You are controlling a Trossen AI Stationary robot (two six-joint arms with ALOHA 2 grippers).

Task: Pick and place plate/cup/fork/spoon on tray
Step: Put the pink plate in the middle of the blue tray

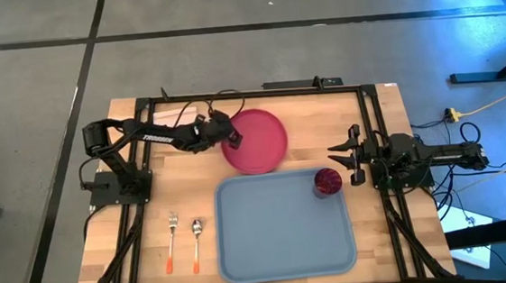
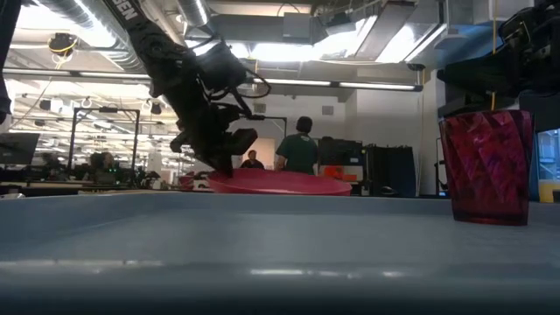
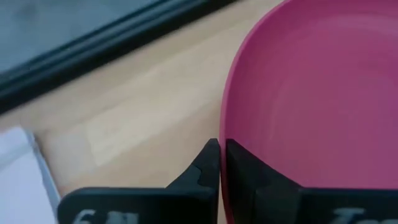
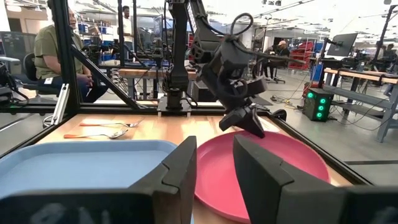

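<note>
The pink-red plate is at the table's far middle, just beyond the light-blue tray. My left gripper is shut on the plate's left rim; it also shows in the low view and in the right wrist view. The dark red cup stands upright in the tray's far right corner. The fork and the spoon lie side by side on the table left of the tray. My right gripper is open and empty, right of the plate and beyond the cup. My left gripper pinches the plate's left rim between its two fingers, one finger on the inner side of the rim and one on the outer. The fingers come from the table's left, slanting down. The plate sits nearly level; I cannot tell whether it is clear of the table.
A white folded napkin lies at the far left, behind the left arm. A dark frame runs round the table's edges. The tray's middle and left part are bare. People sit and stand in the room beyond the table.
</note>
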